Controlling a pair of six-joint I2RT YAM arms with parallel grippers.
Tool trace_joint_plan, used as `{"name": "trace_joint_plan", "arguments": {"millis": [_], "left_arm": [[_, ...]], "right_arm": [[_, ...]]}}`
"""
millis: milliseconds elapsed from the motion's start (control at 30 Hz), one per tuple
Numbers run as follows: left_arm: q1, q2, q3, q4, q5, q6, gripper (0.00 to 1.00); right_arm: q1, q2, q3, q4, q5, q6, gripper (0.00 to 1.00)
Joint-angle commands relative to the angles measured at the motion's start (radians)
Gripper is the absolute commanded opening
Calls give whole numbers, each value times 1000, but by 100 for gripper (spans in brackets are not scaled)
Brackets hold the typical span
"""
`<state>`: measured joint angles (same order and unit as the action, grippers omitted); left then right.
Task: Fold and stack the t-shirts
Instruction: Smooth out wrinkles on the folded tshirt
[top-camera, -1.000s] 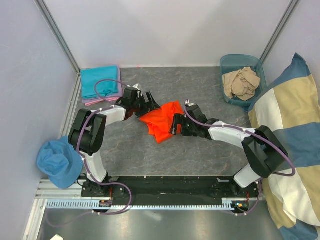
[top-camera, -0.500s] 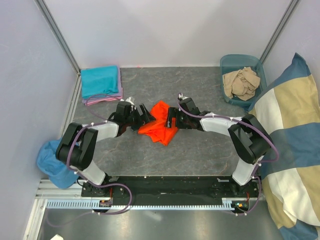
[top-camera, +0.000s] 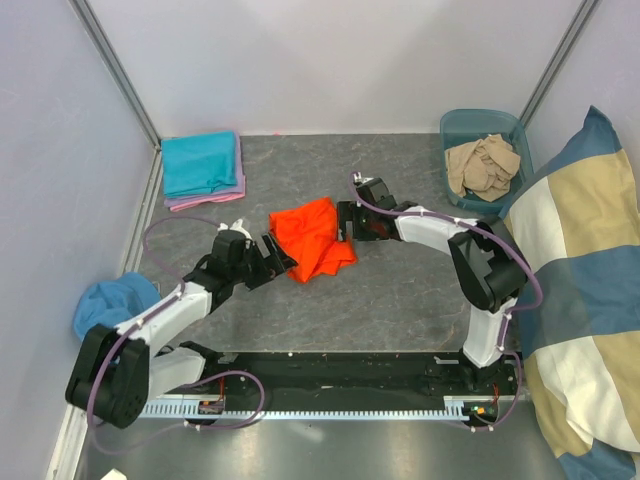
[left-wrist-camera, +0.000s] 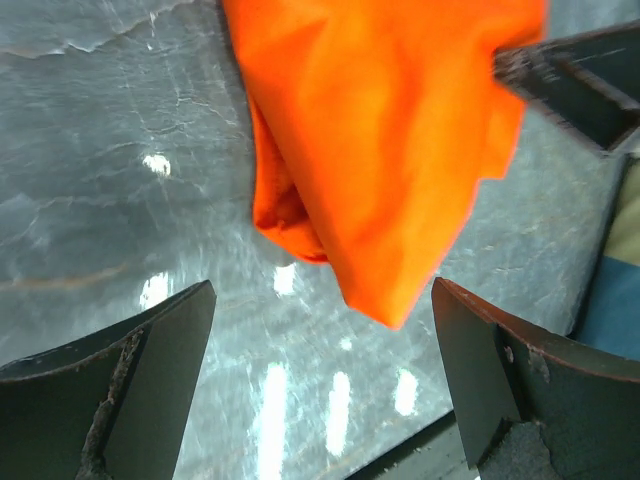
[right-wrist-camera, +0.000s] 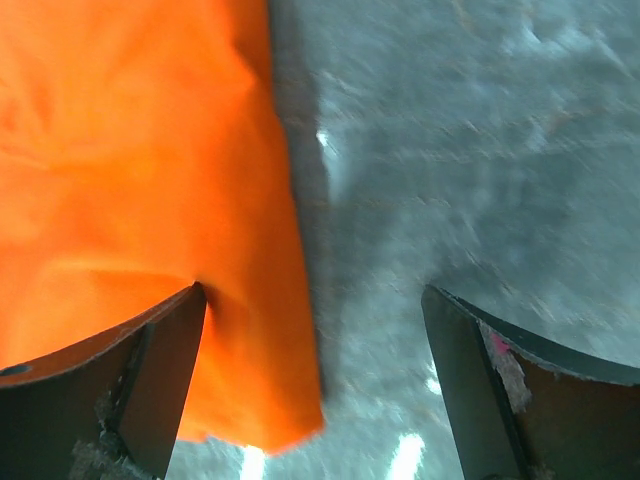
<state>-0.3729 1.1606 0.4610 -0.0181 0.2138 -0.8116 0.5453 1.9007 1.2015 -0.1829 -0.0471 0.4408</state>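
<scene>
The orange t-shirt lies bunched in an irregular shape mid-table; it fills the top of the left wrist view and the left of the right wrist view. My left gripper stands open just off its near-left corner, nothing between the jaws. My right gripper is open at the shirt's right edge, one finger over the cloth, the other over bare table. A teal t-shirt lies folded on a pink-lilac one at the far left. Beige t-shirts sit crumpled in a bin.
The teal bin stands at the far right. A big blue-and-beige cushion leans along the right side. A blue cloth lies off the table's left edge. Walls close in the left and far sides.
Both grippers have drawn back from the orange shirt: the left arm swung toward the near left, the right toward the far side. The shirt now lies flatter and slightly further back.
</scene>
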Motion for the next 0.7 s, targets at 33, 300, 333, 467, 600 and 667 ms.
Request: {"name": "trace_joint_plan", "arguments": {"millis": [33,300,333,467,600,667], "left_arm": [[-1,-163,89,-170,-77,22,97],[0,-44,241,-85,5,65,97],[0,-7,240,-53,24,62,96],[0,88,232,140,19,66,95],[5,197,283,240,36,69,95],[6,250,292,303,58,63,94]], "right_arm": [[-4,-227,-63,-101,75,-33,98],[1,-561,-272,-132,49,94,98],[4,-587,-317,-119,49,116,98],[28,-712,-430,-72,18,197,98],[53,-750,-497,-52,16,233,98],[70,-758,-519,-52,18,239,98]]}}
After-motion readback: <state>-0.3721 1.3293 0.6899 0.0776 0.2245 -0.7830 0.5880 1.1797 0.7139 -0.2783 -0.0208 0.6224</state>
